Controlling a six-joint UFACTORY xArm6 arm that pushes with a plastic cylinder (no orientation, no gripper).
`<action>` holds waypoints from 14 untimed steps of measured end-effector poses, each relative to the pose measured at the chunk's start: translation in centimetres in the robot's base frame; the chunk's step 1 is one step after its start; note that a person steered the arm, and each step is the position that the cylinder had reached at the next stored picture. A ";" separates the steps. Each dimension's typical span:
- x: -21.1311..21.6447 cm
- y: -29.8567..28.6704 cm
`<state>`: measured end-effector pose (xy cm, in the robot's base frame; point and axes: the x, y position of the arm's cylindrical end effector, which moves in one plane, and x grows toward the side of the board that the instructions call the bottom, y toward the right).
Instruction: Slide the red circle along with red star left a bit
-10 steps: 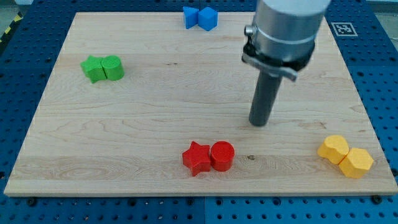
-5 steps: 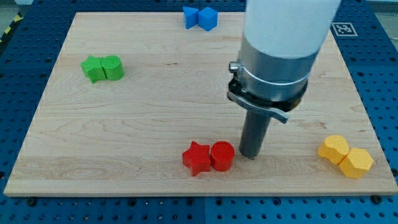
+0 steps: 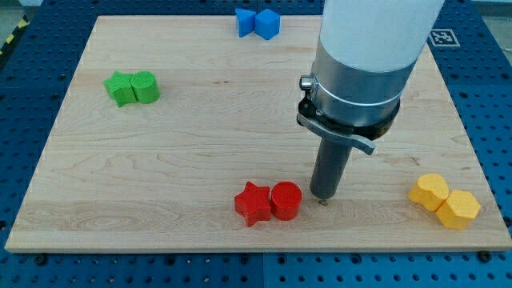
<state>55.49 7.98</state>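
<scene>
The arm carries no pincer, so there is no open or shut state to tell; it ends in a straight dark rod, and the tip (image 3: pixel 322 198) rests on the pale wooden board (image 3: pixel 200 128), holding nothing. Just to the tip's left in the view sits the red circle, a short round block (image 3: pixel 286 200), close beside the rod but with a thin strip of board showing between them, so they look apart rather than touching. Directly beyond the circle, further to the view's left and pressed against it, lies the red star block (image 3: pixel 254 203). Tip, circle and star thus stand nearly in one line running across the view, with the pair's long axis pointing away from the tip toward the view's left; the tip sits only slightly higher in the view than the circle's middle. Judged from this, a push toward the view's left would meet the circle first and drive the star ahead of it. Farther out, two yellow blocks (image 3: pixel 446 202) lie well to the tip's right, two green blocks (image 3: pixel 132 87) far to its upper left, and two blue blocks (image 3: pixel 258 22) near the view's top edge.
</scene>
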 end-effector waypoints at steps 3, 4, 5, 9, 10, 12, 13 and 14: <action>-1.1 0.0; -0.9 0.1; 1.3 0.7; 1.4 -1.0; 2.2 -0.9; 2.9 -1.0; 3.0 -3.3; 3.0 -6.7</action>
<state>58.44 1.32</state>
